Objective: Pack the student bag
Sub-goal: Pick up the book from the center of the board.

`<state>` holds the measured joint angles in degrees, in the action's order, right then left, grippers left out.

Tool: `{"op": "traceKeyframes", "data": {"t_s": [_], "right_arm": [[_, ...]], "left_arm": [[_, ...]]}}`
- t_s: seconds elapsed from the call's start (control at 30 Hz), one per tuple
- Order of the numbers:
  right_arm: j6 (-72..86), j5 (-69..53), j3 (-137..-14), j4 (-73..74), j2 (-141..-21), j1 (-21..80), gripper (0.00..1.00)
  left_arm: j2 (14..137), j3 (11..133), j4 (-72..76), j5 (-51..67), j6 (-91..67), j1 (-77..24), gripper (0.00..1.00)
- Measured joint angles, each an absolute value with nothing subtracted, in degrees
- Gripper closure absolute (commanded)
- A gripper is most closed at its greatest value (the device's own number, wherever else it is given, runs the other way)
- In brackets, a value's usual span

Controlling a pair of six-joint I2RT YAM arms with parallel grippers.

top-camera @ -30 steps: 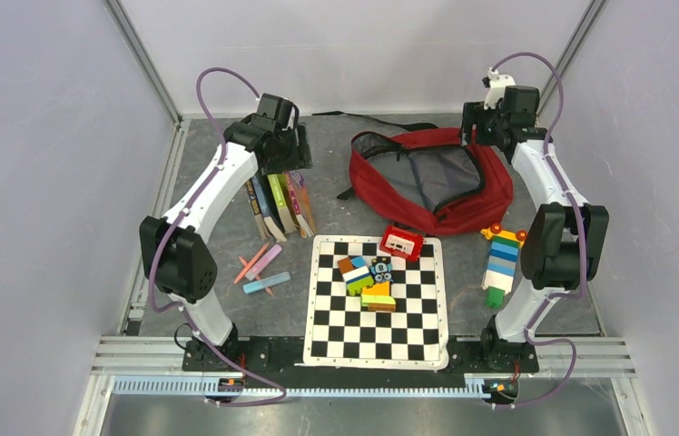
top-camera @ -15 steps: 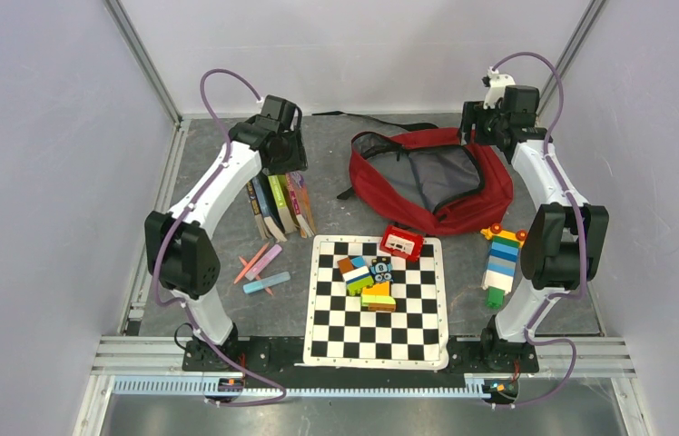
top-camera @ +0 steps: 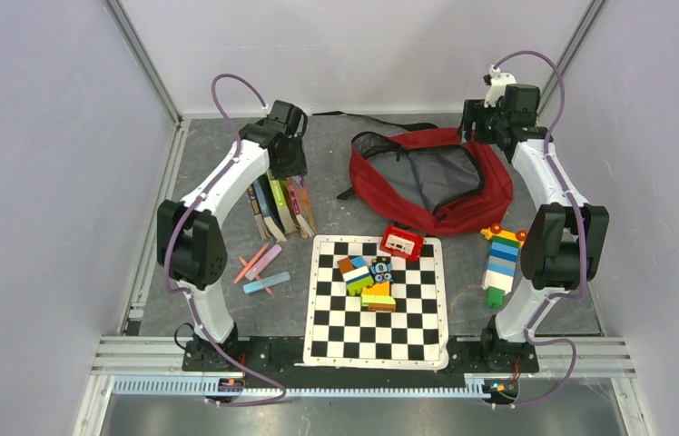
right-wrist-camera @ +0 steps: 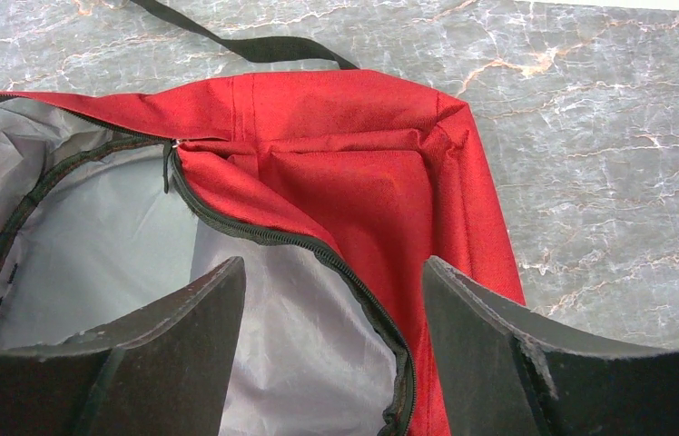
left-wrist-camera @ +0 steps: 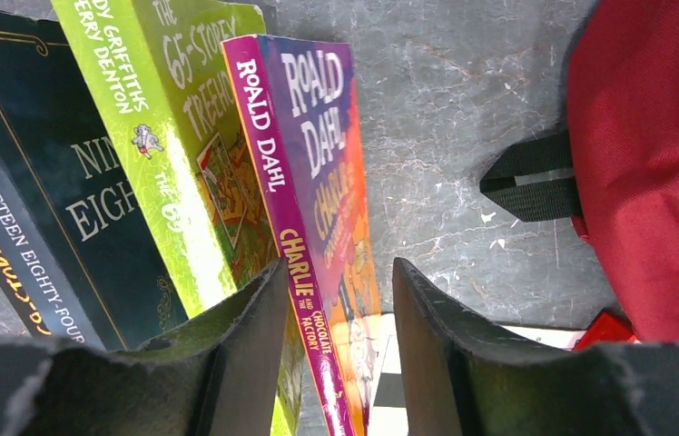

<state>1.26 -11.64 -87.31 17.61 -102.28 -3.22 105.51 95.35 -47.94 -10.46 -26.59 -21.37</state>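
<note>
Where the left arm reaches over the row of books (top-camera: 274, 204) on the table (top-camera: 327, 154), we see the left claw (left-wrist-camera: 336, 277) spread, one finger on either side of the purple Roald Dahl book (left-wrist-camera: 313, 127); we cannot tell whether they touch it. Further right, the student bag (top-camera: 431, 182) lies unzipped at the table's far side, its grey lining showing. The right claw (right-wrist-camera: 331, 272) hangs spread over the bag's open zipper edge, pinching nothing.
</note>
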Motion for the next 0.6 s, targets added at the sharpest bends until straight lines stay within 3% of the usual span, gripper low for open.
{"op": "traceKeyframes", "data": {"t_s": [0.6], "right_arm": [[1.26, -11.79, -87.31, 17.74, -103.24, -3.22, 0.25]], "left_arm": [[109.62, 95.66, -47.86, -10.35, -26.65, -21.37, 0.53]]}}
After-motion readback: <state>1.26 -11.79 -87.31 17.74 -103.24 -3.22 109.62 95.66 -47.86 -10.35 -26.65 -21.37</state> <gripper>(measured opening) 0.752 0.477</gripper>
